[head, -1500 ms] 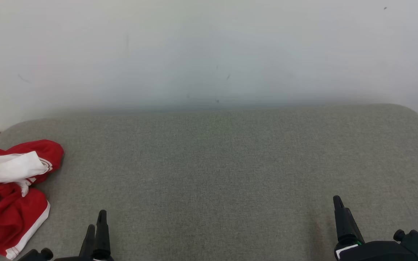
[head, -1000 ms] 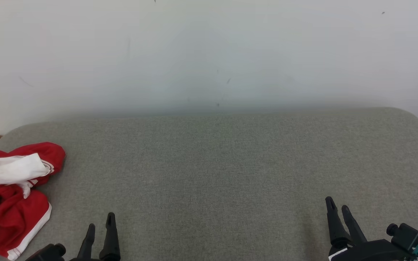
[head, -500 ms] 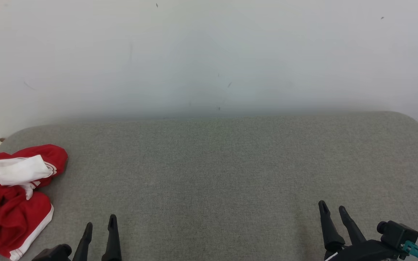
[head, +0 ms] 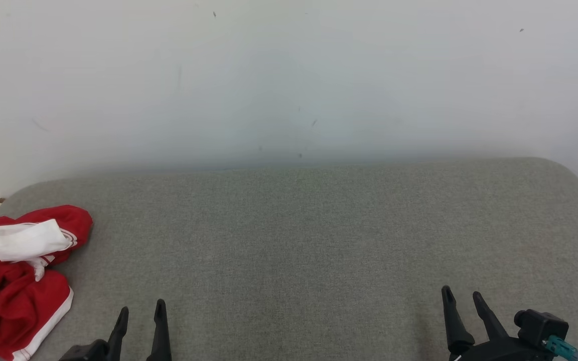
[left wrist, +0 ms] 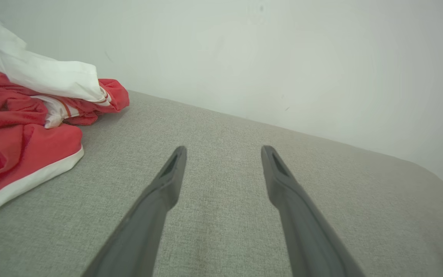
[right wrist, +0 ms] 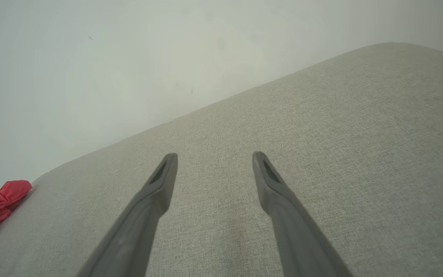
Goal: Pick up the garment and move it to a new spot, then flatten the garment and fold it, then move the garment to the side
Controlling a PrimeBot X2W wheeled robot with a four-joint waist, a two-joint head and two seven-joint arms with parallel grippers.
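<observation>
The garment (head: pixel 15 281), red with white trim and a white piece bunched on top, is lying in a crumpled heap at the far left end of the grey padded surface (head: pixel 294 235), running off the left edge of the head view. The left gripper (head: pixel 141 306) is sitting at the bottom of that view, just right of the heap. Its two dark fingers are standing apart, holding nothing and pointing toward the white wall (head: pixel 289 75). Fabric and fingers are not touching; a strip of bare grey cloth is showing between them. From the left wrist, the garment is sprawling up the left side, its white-edged hem lying nearest, left of the left finger and clear of it. The right gripper (head: pixel 461 292) is hovering at the lower right, fingers likewise spread and empty, well apart from the garment across the open surface. From the right wrist, a bit of red and white is peeking in at the far left edge.
</observation>
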